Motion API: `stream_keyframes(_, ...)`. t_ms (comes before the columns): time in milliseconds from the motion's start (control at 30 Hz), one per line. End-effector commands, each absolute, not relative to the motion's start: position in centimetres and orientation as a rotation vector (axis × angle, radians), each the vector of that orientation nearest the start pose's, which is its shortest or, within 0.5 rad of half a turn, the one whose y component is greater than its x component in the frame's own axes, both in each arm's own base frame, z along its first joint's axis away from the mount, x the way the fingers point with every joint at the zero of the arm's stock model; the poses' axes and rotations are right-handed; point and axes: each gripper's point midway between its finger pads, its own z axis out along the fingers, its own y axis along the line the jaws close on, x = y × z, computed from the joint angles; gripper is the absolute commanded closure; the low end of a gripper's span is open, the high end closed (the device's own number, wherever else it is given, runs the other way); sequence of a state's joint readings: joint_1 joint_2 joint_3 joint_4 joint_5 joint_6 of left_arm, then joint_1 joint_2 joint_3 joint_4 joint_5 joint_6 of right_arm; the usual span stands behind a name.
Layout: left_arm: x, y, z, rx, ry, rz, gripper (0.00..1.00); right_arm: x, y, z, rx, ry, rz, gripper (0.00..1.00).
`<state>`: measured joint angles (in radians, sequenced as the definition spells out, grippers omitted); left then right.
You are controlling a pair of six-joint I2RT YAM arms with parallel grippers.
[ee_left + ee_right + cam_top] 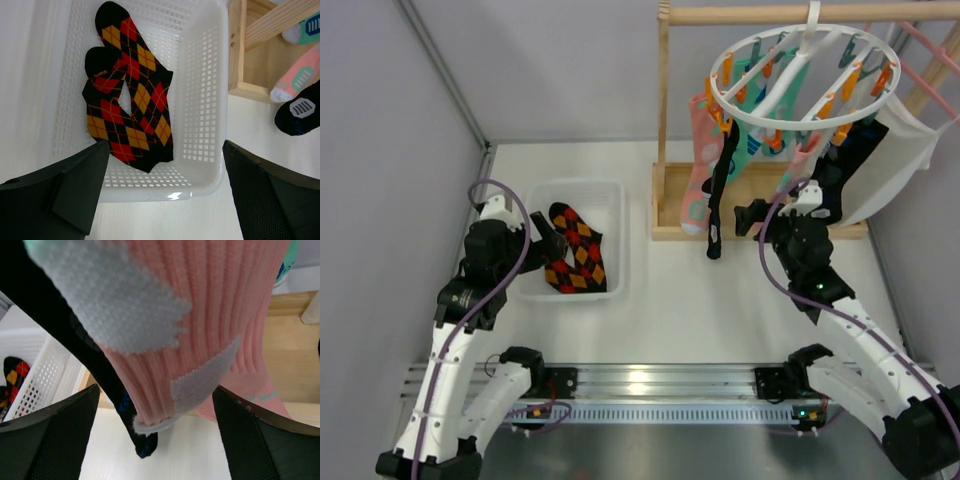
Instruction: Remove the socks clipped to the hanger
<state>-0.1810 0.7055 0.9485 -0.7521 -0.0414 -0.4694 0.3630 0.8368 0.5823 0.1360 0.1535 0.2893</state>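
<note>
Hovering with the right gripper (pixel 159 412) spread wide beside a pink sock (pixel 200 315), nothing held; risked dragging the hanger (pixel 790 121) off its rail (pixel 760 14) by tugging against tight pegs (pixel 725 70).

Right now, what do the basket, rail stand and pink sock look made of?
Basket: white plastic, glossy, with moulded grid holes. Rail stand: pale wood, apparently unfinished, grain visible in the left wrist view. Pink sock: ribbed knit fabric, matte, with white woven patches; the fibre cannot be told.
</note>
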Motion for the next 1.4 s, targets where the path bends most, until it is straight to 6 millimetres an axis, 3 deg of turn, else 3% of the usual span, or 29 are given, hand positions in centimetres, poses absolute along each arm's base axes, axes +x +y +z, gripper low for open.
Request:
stream_keyframes(0,25.0,-6.5,26.5,-0.293,2.0,-0.415,0.01,33.0,10.5,27.6,0.122,1.505,0.349,0.13)
stream_keyframes(67,25.1,-7.5,26.8,-0.262,2.002,-0.471,0.02,33.2,9.7,27.6,0.161,1.49,0.303,0.22)
stream_keyframes(100,25.2,-8.0,27.2,-0.244,1.995,-0.505,0.02,33.3,9.4,27.4,0.171,1.492,0.277,0.33)
stream_keyframes(167,25.6,-8.7,27.8,-0.225,1.988,-0.54,0.01,33.4,9.0,27.0,0.181,1.489,0.253,0.43)
stream_keyframes(300,26.6,-10.4,29.8,-0.193,1.959,-0.553,0.01,33.3,8.3,26.7,0.198,1.486,0.218,0.78)
stream_keyframes(333,27.2,-10.0,30.3,-0.224,1.936,-0.494,0.02,33.2,8.3,26.5,0.195,1.488,0.215,0.86)
stream_keyframes(367,27.1,-12.3,31.2,-0.164,1.938,-0.519,0.01,33.0,8.3,26.7,0.191,1.483,0.219,0.97)
stream_keyframes(400,27.2,-13.3,31.9,-0.147,1.93,-0.515,0.01,32.8,8.3,26.7,0.188,1.483,0.221,1.0)
stream_keyframes(433,28.0,-13.8,31.8,-0.158,1.932,-0.444,0.02,32.6,8.3,26.5,0.186,1.485,0.223,1.0)
stream_keyframes(467,26.8,-16.9,34.2,-0.074,1.898,-0.509,0.01,32.2,8.4,26.6,0.182,1.482,0.234,1.0)
stream_keyframes(533,26.2,-19.4,35.8,-0.021,1.871,-0.51,0.01,31.7,8.9,26.3,0.171,1.489,0.263,1.0)
stream_keyframes(567,25.7,-21.8,36.3,0.028,1.868,-0.508,0.01,31.3,9.3,26.5,0.163,1.482,0.284,1.0)
stream_keyframes(600,25.3,-22.9,39.0,0.046,1.822,-0.548,0.01,31.1,9.5,26.3,0.159,1.49,0.296,1.0)
stream_keyframes(633,24.9,-24.2,40.4,0.07,1.803,-0.577,0.02,30.8,9.8,25.8,0.148,1.499,0.305,1.0)
stream_keyframes(667,24.6,-26.7,40.4,0.129,1.817,-0.599,0.01,30.4,10.1,25.9,0.14,1.495,0.322,1.0)
stream_keyframes(700,24.2,-27.6,43.4,0.137,1.765,-0.649,0.02,30.2,10.4,25.7,0.136,1.503,0.331,1.0)
stream_keyframes(733,24.1,-28.7,44.3,0.158,1.754,-0.672,0.02,30.0,10.5,25.3,0.128,1.508,0.339,1.0)
stream_keyframes(767,24.0,-31.2,43.8,0.214,1.771,-0.685,0.01,29.6,11.1,25.3,0.11,1.506,0.362,1.0)
stream_keyframes(833,23.4,-34.1,46.2,0.267,1.733,-0.752,0.02,29.0,12.2,25.1,0.057,1.515,0.414,1.0)
stream_keyframes(900,22.7,-36.2,47.8,0.319,1.707,-0.827,0.02,28.5,12.8,25.4,0.038,1.512,0.456,1.0)
stream_keyframes(933,22.5,-36.4,50.4,0.305,1.658,-0.877,0.01,28.3,12.9,25.1,0.034,1.526,0.462,1.0)
stream_keyframes(967,22.8,-38.1,49.8,0.33,1.669,-0.88,0.01,28.0,13.0,25.4,0.036,1.518,0.477,1.0)
stream_keyframes(1100,22.8,-41.0,52.0,0.354,1.62,-0.963,0.01,27.0,13.4,25.6,0.0,1.518,0.521,1.0)
stream_keyframes(1133,23.0,-42.4,51.3,0.375,1.63,-0.967,0.01,26.8,13.6,25.6,-0.01,1.519,0.533,1.0)
stream_keyframes(1167,23.0,-42.6,52.8,0.363,1.595,-0.992,0.01,26.5,13.7,25.7,-0.021,1.515,0.542,1.0)
stream_keyframes(1233,23.7,-44.4,51.9,0.384,1.598,-0.984,0.01,25.9,14.4,25.7,-0.053,1.513,0.59,1.0)
stream_keyframes(1367,24.7,-46.4,52.3,0.371,1.536,-0.998,0.01,24.9,14.8,26.1,-0.067,1.506,0.649,1.0)
